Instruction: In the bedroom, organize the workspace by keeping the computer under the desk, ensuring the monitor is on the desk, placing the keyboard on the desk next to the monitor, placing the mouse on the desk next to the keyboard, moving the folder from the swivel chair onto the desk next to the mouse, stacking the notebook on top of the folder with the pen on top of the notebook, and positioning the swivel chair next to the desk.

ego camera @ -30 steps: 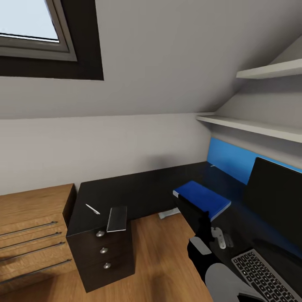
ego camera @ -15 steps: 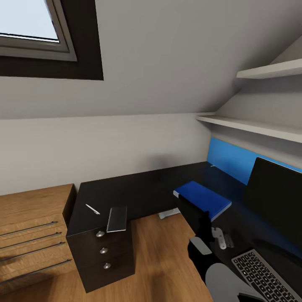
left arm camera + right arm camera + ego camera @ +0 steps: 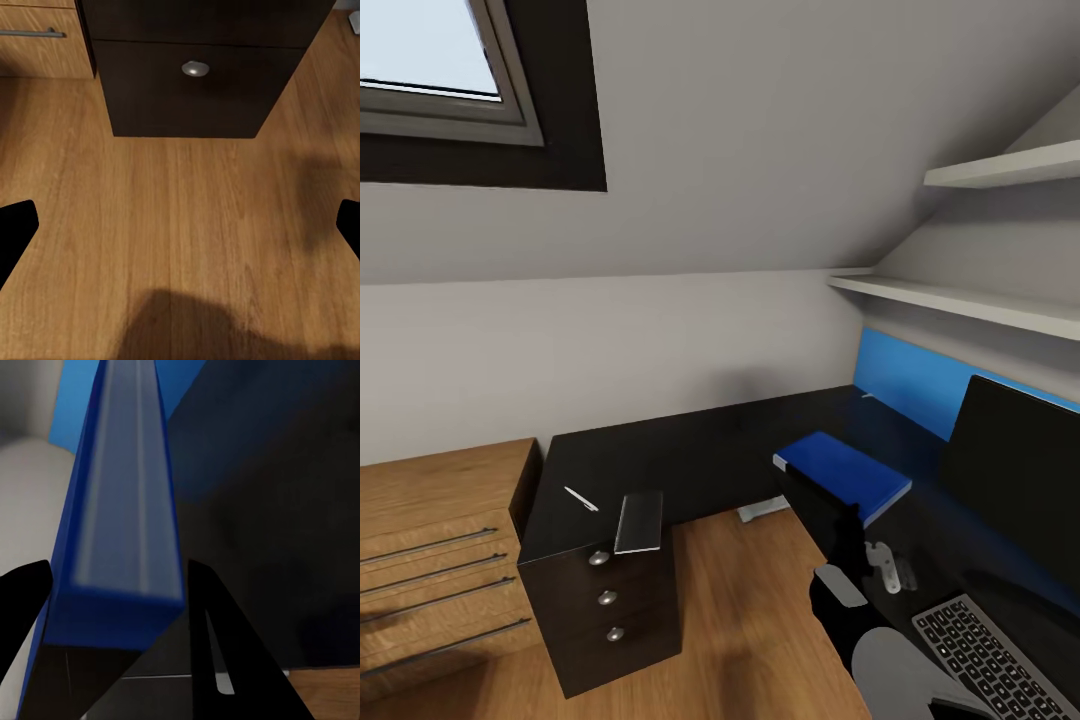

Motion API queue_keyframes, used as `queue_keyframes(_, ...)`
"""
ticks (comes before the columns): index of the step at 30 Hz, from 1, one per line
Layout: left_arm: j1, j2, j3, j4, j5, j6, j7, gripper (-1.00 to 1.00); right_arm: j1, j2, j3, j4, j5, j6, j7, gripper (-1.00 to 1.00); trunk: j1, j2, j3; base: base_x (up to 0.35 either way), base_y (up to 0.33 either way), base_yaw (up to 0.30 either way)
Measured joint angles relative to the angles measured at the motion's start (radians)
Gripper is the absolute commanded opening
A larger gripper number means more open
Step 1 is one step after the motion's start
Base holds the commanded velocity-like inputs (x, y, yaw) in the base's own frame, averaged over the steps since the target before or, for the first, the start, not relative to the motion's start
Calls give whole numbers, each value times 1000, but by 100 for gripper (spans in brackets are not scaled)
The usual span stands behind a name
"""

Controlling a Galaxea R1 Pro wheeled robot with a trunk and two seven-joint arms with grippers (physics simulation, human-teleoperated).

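Nothing of note is seen to have moved since the earlier frames; only a slight shift of the right arm is noted. The folder (image 3: 845, 475) is held over the black desk (image 3: 690, 450), clamped between the fingers of the right gripper (image 3: 120, 585), its white page edges turned toward the wrist camera. The monitor (image 3: 1015, 470) and the keyboard (image 3: 985, 655) are placed on the desk at right. A pen (image 3: 580, 498) and a grey notebook (image 3: 639, 521) are laid above the drawers. The left gripper (image 3: 180, 225) is spread wide over the wooden floor (image 3: 180, 225).
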Motion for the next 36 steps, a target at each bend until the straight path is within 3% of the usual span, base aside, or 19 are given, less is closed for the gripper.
queue_keyframes(36,0,1,-1,0,0,-1,0,100,0,1,6,-4,9,-8,-1,-100,0,0,0,0,0,0)
